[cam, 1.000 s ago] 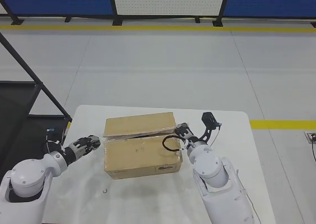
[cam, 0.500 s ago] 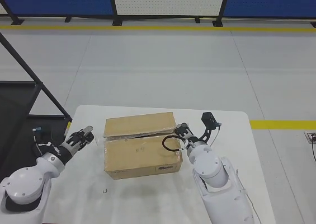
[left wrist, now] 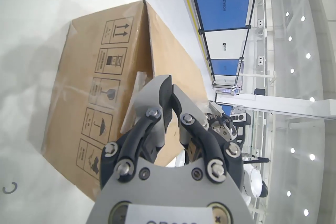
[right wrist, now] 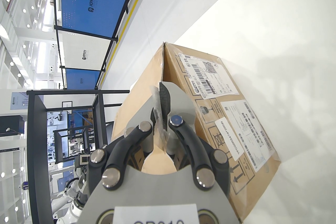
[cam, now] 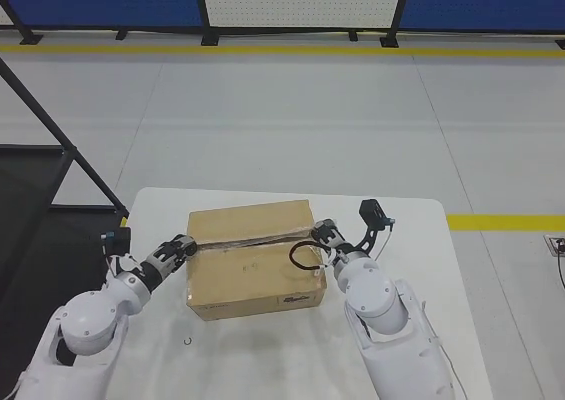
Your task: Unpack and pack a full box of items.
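Swinging inward, left fingers [left wrist: 153, 96] now reach box [left wrist: 86, 78].

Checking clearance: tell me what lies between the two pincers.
The cardboard box fills it, top view: left pincer at one end, right pincer pinching tape at the other.

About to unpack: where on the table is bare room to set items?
Bare table on the near side of the box, apart from a small clip. A narrow strip behind the box. Crowded at both box ends: left gripper, right gripper holding tape.
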